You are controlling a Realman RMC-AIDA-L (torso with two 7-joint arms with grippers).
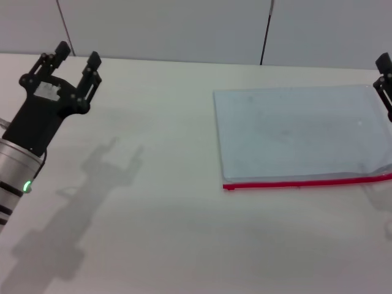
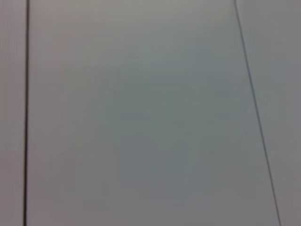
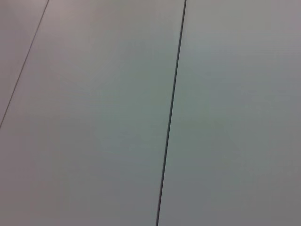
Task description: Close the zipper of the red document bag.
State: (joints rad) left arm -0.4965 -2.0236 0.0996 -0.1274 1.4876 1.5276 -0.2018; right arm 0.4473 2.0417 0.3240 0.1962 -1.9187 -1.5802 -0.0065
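The left gripper (image 1: 78, 58) is hovering over the far left part of the table (image 1: 171, 233), its two black fingers spread wide apart and holding nothing, pointing toward the far wall (image 1: 184, 27). It is casting a shadow on the tabletop just near of itself. The right gripper (image 1: 384, 82) is only peeking in at the right edge of the head view, at the far right corner of the red document bag (image 1: 297, 131); so little of it is showing that I cannot tell how its fingers are standing.

The bag is lying flat on the right half of the table, well apart from the left gripper. Its long axis is running left to right, and the zipper (image 1: 306, 182) is lining the near long edge, facing the robot. Toward the right end the clear sheet is lifting slightly away from the red strip. The slider is too small to pick out.

Only the head view is showing the bag, the table and the grippers. Both wrist views are showing nothing but pale wall panels crossed by thin dark seams (image 3: 171, 113).
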